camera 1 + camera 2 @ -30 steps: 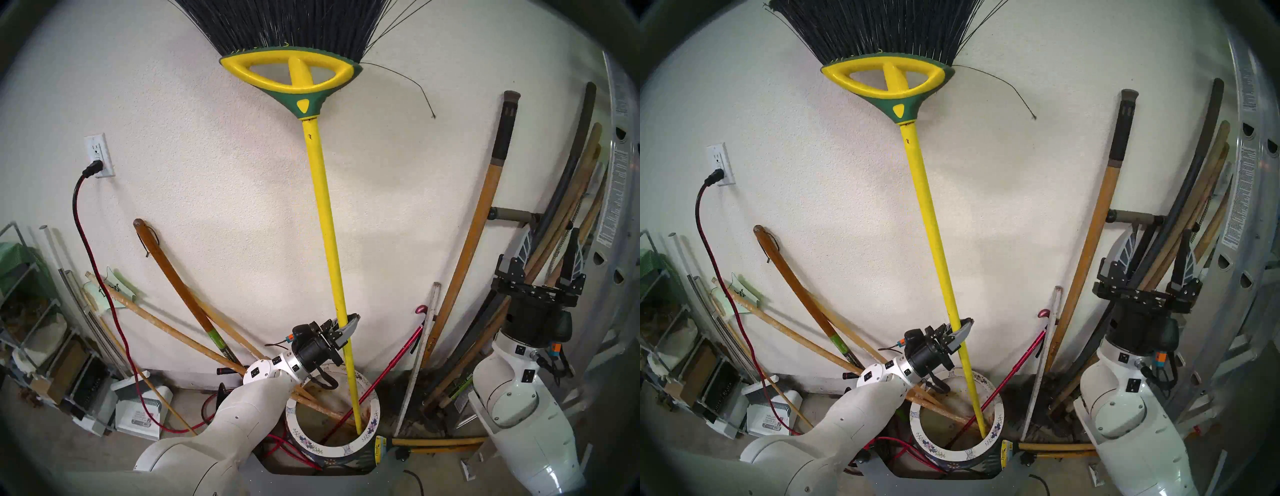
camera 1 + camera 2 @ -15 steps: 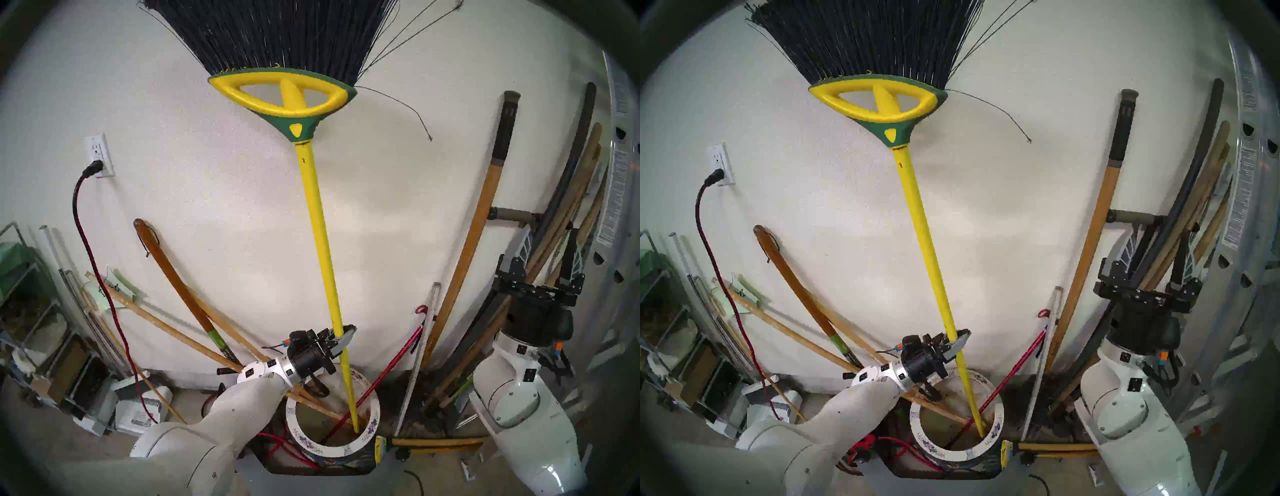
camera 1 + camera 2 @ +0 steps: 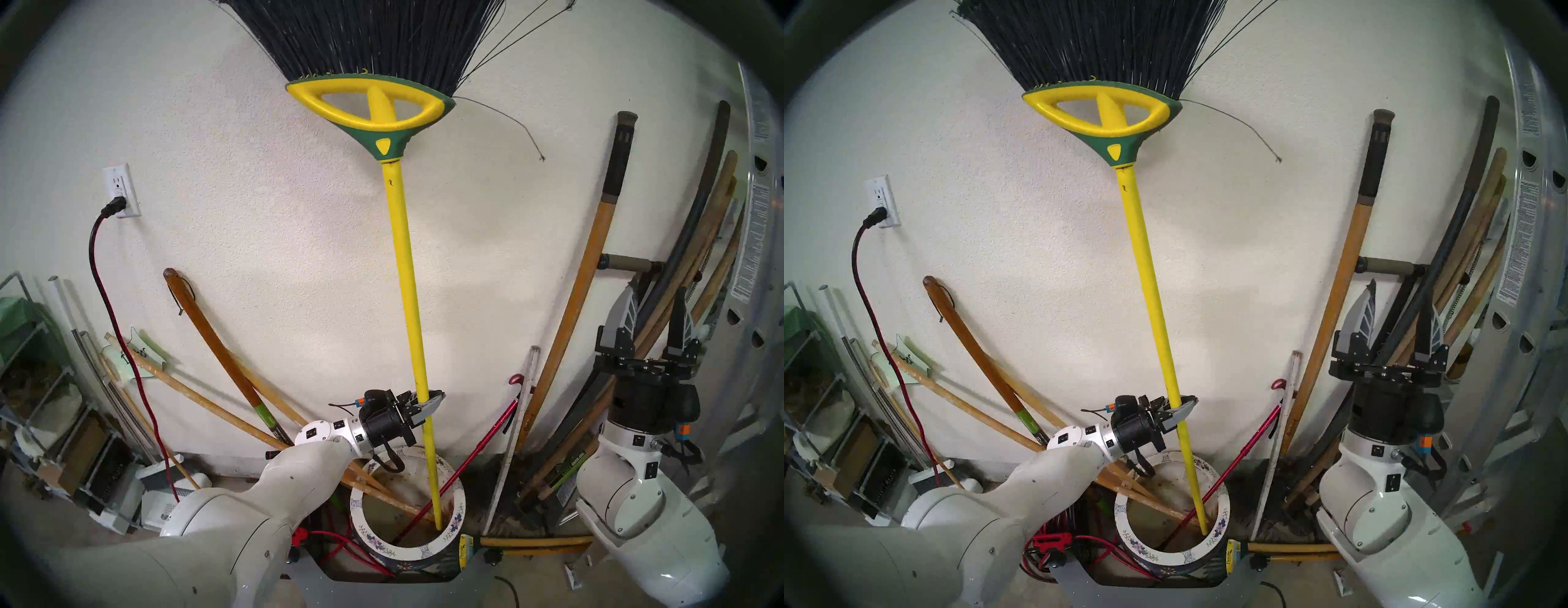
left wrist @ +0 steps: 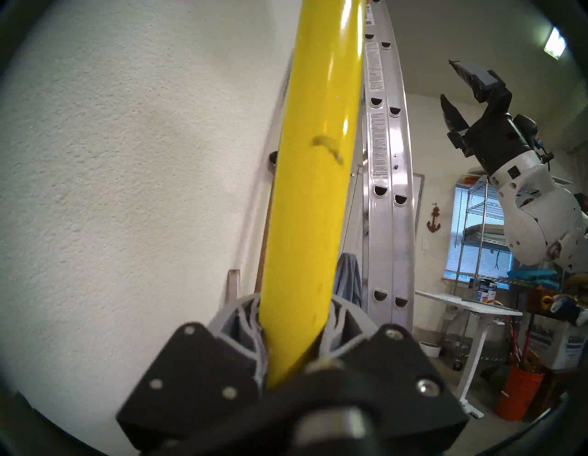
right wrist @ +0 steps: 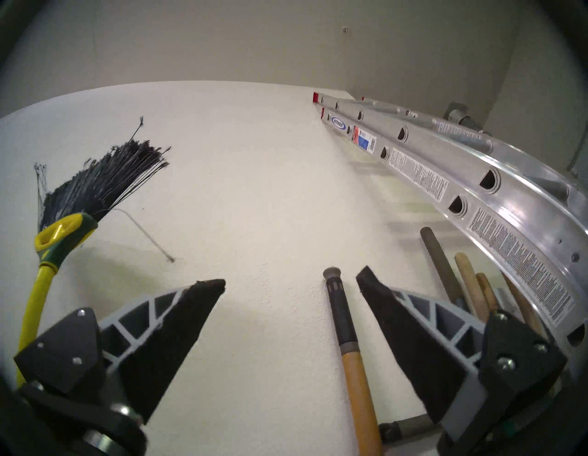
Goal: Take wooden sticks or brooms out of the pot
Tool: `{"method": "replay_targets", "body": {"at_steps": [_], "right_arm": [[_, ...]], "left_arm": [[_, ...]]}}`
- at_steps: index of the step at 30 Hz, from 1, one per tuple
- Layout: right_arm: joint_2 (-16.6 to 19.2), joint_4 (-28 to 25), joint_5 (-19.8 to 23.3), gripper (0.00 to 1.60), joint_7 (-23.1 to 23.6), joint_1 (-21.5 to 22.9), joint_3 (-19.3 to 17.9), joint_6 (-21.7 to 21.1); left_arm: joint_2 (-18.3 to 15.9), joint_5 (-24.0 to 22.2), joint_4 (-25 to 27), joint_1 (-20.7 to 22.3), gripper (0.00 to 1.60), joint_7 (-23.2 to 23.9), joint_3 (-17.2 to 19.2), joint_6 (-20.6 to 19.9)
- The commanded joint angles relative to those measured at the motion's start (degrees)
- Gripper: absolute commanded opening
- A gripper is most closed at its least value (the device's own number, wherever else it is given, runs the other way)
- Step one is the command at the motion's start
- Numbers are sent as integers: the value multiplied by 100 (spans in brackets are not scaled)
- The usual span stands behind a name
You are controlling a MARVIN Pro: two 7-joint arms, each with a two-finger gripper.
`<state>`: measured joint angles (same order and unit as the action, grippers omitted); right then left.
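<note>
Head views: the broom (image 3: 407, 271) stands bristles-up, its foot down in the flowered pot (image 3: 360, 505). Left gripper (image 3: 428, 406) fingers are clamped low on the yellow pole; lift crooked and it could drag the red cane (image 3: 475, 458) or tip top-heavy.

Left wrist: pole squeezed between both fingers (image 4: 241, 321).

Right wrist: right gripper (image 5: 289, 286) fingers wide, empty, beside the ladder (image 5: 445, 165).
</note>
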<state>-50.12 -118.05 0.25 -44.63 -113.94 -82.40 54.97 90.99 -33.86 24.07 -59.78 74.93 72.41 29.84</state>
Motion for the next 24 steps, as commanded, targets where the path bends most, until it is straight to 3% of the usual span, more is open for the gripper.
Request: {"method": "replay_targets", "body": {"at_steps": [1,7,14,24], "right_arm": [[486,-80,354,160,184,-195,105,3],[613,-57,542,160,281,-239,125,3],[1177,-279,1230,160,552,-376,188,3],[1732,-371,2139,160,1293,84,550,3]], "left_arm": [[247,-125,-38,307,0,213,37,-41],[278,-154,-198,388,0,317,74,-10],[288,-130,-245,411,0,313,98,1],[297,-110,-278,426,0,287,109,34]]}}
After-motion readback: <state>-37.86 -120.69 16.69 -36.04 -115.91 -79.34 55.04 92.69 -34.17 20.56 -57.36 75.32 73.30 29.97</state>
